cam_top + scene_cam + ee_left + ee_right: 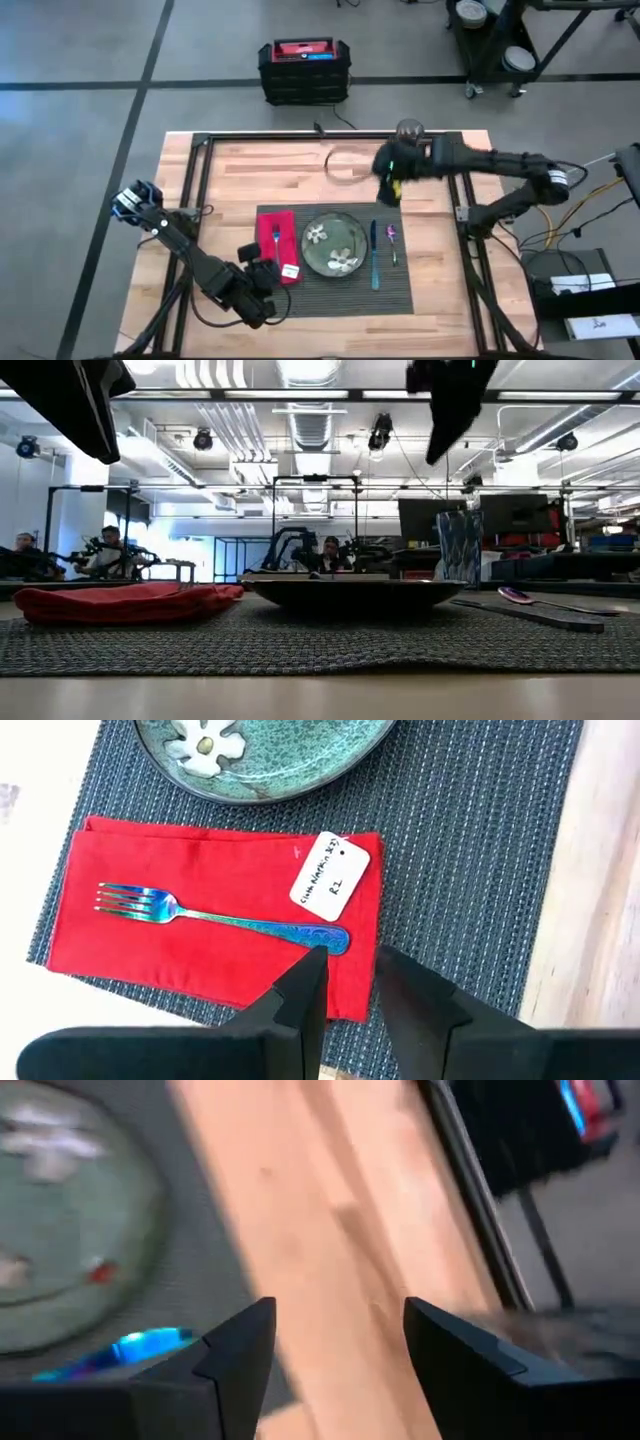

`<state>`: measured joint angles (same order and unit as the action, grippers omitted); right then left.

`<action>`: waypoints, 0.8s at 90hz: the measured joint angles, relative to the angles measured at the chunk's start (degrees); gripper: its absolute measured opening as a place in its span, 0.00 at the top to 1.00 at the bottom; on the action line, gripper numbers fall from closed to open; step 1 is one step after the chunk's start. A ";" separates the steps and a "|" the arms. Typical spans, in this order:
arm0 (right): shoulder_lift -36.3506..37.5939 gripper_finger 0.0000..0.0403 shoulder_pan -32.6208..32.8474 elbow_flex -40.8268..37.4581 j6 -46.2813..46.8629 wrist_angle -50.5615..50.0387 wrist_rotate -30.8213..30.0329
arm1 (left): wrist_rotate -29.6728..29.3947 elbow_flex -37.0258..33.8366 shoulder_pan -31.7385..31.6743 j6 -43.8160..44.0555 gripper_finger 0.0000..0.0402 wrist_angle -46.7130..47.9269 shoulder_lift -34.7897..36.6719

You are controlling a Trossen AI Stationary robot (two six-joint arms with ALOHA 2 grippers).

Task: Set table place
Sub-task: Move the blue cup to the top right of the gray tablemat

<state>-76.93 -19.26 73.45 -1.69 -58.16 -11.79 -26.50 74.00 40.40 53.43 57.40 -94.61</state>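
Note:
The dark grey placemat [400, 285] lies at the middle of the table [250, 170]. On it sit a green plate [333, 244] with white flowers, a red napkin [200, 930] with a white tag, and a knife [375, 258] and a spoon [391, 240] to the plate's right. An iridescent fork [215, 915] lies flat on the napkin. My left gripper [350, 975] hovers open just above the napkin's near end, beside the fork's handle tip. My right gripper [340, 1330] is open in the air over bare wood, beyond the mat's far right corner [388, 183].
A patterned glass [460, 548] stands behind the plate, toward the table's far edge [410, 130]. A black rail frame [300, 138] borders the table. A black and red case [304, 70] sits on the floor beyond. People sit in the room behind.

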 joint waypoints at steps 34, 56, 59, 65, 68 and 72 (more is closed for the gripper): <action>-1.99 0.49 -25.52 -0.76 -11.22 1.01 6.42 | 0.02 -0.49 0.00 0.63 0.81 -0.66 -0.02; -6.87 0.51 -27.88 -0.97 -15.25 2.38 9.24 | 0.04 -0.68 0.00 0.75 0.81 -1.15 -0.02; -7.80 0.51 -27.90 -0.97 -15.67 2.54 9.16 | 0.04 -0.68 0.00 0.77 0.81 -1.25 -0.02; -9.61 0.52 -28.00 -0.98 -16.03 3.12 8.76 | 0.03 -0.68 0.00 0.85 0.81 -1.29 -0.02; -10.31 0.53 -28.01 -0.99 -16.36 3.12 8.74 | 0.03 -0.68 0.00 0.88 0.81 -1.32 -0.02; -11.12 0.55 -27.99 -0.95 -16.91 3.13 8.81 | 0.04 -0.68 0.00 0.90 0.81 -1.37 -0.02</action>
<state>-88.06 -47.24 72.50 -18.60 -55.03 -2.98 -26.46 73.32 40.40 54.33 56.03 -94.63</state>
